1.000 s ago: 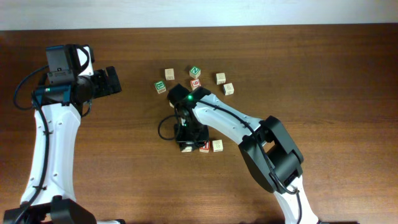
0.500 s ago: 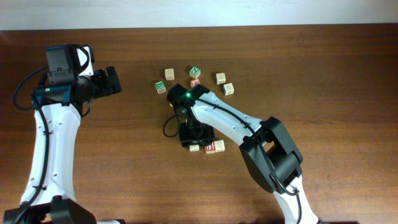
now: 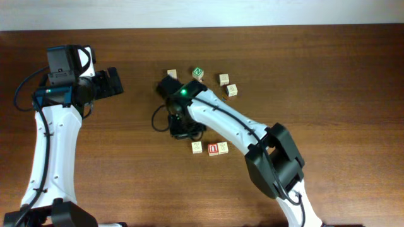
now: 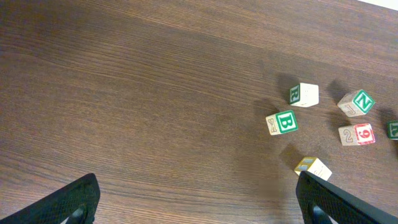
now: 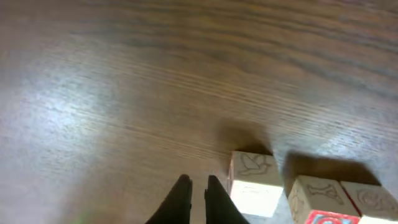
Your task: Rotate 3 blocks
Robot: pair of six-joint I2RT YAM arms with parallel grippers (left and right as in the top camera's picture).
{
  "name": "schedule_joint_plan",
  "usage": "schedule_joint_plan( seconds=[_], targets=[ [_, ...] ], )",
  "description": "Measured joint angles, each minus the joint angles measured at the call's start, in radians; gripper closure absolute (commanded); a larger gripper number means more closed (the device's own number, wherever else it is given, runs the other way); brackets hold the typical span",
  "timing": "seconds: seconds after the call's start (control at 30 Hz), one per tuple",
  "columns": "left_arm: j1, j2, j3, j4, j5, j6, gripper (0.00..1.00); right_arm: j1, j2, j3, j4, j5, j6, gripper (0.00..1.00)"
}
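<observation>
Three blocks [image 3: 214,149] are lying in a row on the surface [image 3: 328,75] beside the right end effector [image 5: 199,182], hanging closed and empty, risking knocking the nearest block [image 5: 254,183] askew if swinging low; left end effector [image 3: 112,82] gaping open.

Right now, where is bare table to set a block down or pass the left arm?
Free: the stretch between left gripper and right gripper, and the table at its right end. Crowded: the far cluster around the green N cube, and the three blocks in a row beside the right gripper.
</observation>
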Motion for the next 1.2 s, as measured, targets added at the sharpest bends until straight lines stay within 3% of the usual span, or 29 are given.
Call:
schedule_joint_plan(
  seconds=[0.27,1.2],
  targets=[
    [0.000,0.000,0.000,0.000,0.000,0.000,0.01,0.047,0.034,0.000,0.003,0.101,0.040,0.96],
    [0.000,0.000,0.000,0.000,0.000,0.000,0.01,0.027,0.095,0.000,-0.125,0.118,0.065,0.96]
  ],
)
